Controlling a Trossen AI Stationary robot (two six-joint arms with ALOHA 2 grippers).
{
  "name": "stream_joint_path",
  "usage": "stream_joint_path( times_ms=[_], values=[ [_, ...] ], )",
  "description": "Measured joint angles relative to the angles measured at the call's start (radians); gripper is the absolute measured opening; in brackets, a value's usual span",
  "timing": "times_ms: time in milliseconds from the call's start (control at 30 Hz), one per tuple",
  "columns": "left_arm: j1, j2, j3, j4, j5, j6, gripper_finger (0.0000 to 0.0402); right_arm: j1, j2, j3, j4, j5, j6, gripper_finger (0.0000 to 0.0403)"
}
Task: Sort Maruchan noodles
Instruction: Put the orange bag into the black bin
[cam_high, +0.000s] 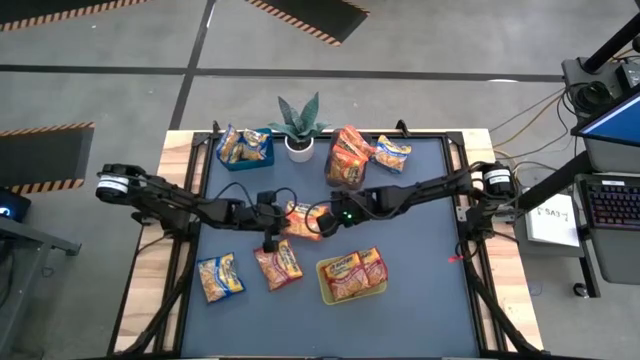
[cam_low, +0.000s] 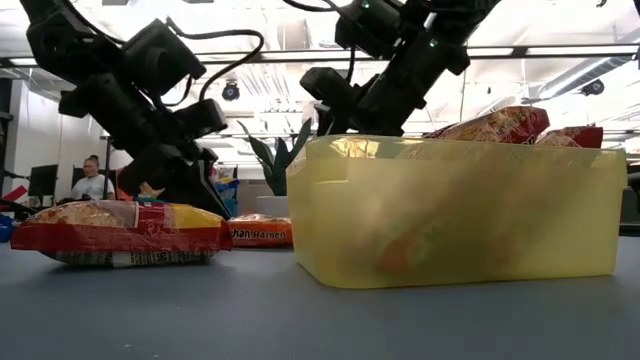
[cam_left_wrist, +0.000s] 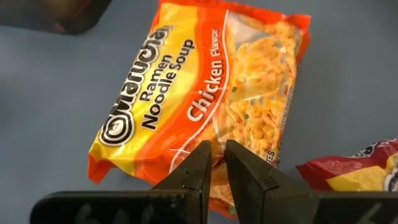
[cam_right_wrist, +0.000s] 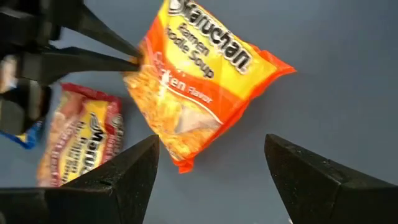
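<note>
The left gripper (cam_left_wrist: 212, 163) is clamped on one edge of the orange Chicken Flavor packet (cam_left_wrist: 205, 93), which lies flat on the table. The right gripper (cam_right_wrist: 211, 168) is spread wide with nothing in it, and the packet's free end lies just ahead between its fingers

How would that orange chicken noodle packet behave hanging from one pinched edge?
The orange chicken packet looks light: the left hand holds it by one pinched edge. Its glossy wrapper may be slippery. The noodle block inside probably keeps it fairly stiff, though brittle if squeezed.

Orange chicken-flavour packet (cam_left_wrist: 205, 93) lies flat on the table, pinched at one edge.
</note>
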Motion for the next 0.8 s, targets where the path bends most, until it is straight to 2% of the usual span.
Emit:
stream_joint_path(
  times_ms=[300, 467, 700, 800],
  values=[
    [0.004, 0.007, -0.012, -0.009, -0.002, -0.018, 0.0036, -0.002, 0.0, -0.055, 0.127, 0.001, 0.032, 0.0277],
    [0.004, 0.007, -0.013, -0.01, -0.002, -0.018, 0.0036, -0.002, 0.004, -0.065, 0.142, 0.013, 0.032, 0.0277],
    [0.004, 0.007, -0.023, -0.003, -0.004, -0.032, 0.0036, -0.006, 0.096, -0.065, 0.198, 0.007, 0.031, 0.0277],
    [0.004, 0.007, -0.027, 0.001, -0.004, -0.038, 0.0036, -0.007, 0.136, -0.066, 0.305, -0.015, 0.026, 0.0277]
  ],
)
